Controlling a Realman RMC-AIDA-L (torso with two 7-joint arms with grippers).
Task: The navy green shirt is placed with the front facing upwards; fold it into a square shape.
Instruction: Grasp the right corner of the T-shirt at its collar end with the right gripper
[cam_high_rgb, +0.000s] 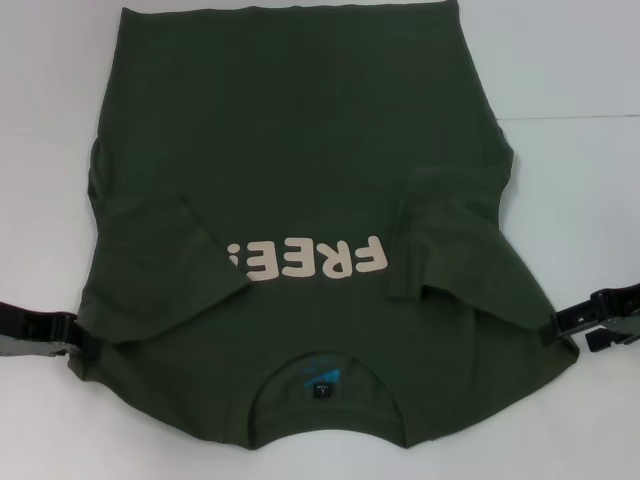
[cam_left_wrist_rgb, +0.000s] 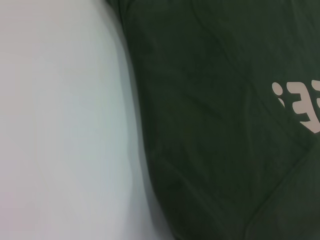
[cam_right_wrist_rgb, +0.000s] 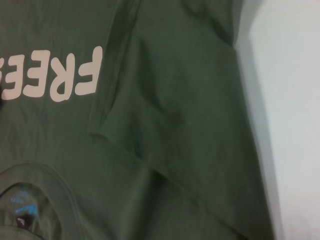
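The left gripper (cam_high_rgb: 72, 335) is gripping the shirt (cam_high_rgb: 300, 180), but we cannot tell whether the right gripper (cam_high_rgb: 562, 322) is: both arms run off the head view's sides. Neither wrist view shows its own fingers. The shirt's far hem is cut by the head view's top edge. A folded sleeve (cam_high_rgb: 170, 255) covers part of the print (cam_high_rgb: 305, 260). The label's (cam_high_rgb: 322, 383) text is too small for us to read.

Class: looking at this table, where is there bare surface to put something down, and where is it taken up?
Bare table lies left of the shirt and right of it. The middle is covered. The left gripper and right gripper crowd its near corners.
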